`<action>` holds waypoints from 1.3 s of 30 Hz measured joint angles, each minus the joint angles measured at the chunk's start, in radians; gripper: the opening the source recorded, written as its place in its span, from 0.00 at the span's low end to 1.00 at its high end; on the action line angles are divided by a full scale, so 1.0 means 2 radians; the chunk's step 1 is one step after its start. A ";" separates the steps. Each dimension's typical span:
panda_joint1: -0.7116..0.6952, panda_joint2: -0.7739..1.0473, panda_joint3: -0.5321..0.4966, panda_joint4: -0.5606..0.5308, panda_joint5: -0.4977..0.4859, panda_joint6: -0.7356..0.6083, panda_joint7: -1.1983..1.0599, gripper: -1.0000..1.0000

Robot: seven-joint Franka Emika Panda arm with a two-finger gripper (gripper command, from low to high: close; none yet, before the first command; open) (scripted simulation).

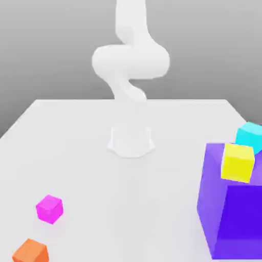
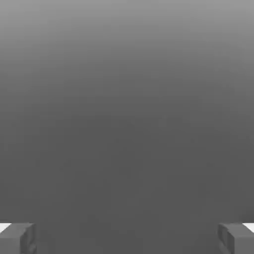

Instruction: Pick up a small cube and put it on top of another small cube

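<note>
The small magenta cube [image 1: 49,209] rests on the white table [image 1: 128,184] toward the front on the exterior view's left. The small cyan cube [image 1: 249,135] sits at the exterior view's right edge, on top of the big purple block. The white arm [image 1: 130,61] rises from its base at the table's back middle and curls upward, far from both cubes. In the hand view my gripper [image 2: 127,238] is open, its two grey fingertips [image 2: 17,238] far apart with nothing between them, facing a plain grey background.
A big purple block [image 1: 230,210] stands at the front right of the exterior view with a yellow cube [image 1: 237,162] on top of it. An orange cube [image 1: 30,252] lies at the front left corner, near the magenta one.
</note>
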 joint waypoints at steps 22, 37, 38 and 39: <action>-0.206 0.308 0.022 -0.126 -0.011 0.168 0.484 0.50; -0.246 0.536 -0.008 -0.155 0.003 0.321 0.662 0.00; -0.246 0.536 -0.008 -0.155 0.003 0.321 0.662 0.00; -0.246 0.536 -0.008 -0.155 0.003 0.321 0.662 0.00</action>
